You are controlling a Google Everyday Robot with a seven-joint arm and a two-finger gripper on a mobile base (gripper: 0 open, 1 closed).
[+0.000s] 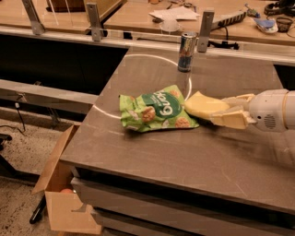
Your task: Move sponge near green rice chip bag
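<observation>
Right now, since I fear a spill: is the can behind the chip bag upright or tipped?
Upright: the can stands on its base, behind the green rice chip bag. The gripper, right of the bag, holds the sponge.

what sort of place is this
Probably a robotics lab or workshop: wooden workbenches behind carry papers and cables, a cardboard box sits on the speckled floor, and the gripper, at the right of the grey table, holds the sponge beside the green rice chip bag.

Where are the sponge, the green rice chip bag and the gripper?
sponge (200, 105), camera view, top face.
green rice chip bag (159, 104), camera view, logo.
gripper (222, 109), camera view, between fingers, right of bag.
</observation>
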